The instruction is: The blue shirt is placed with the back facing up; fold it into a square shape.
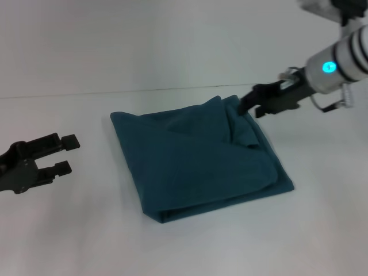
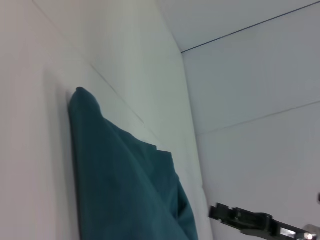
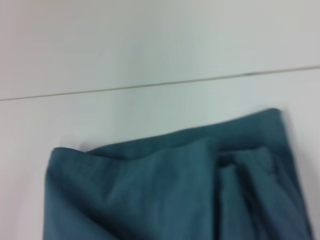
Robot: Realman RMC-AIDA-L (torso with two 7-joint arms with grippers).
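- Reaching in from the far right, the right tool (image 1: 248, 105) has its tip at the far right corner of the blue shirt (image 1: 195, 161). I cannot tell if it is open or pinching the cloth.
- The left tool (image 1: 64, 154) sits low on the left, well apart from the shirt, its two fingers spread and holding nothing.
- The shirt lies folded in a rough square in the middle of the white surface (image 1: 172, 247), turned a bit, one corner pointing near and right.
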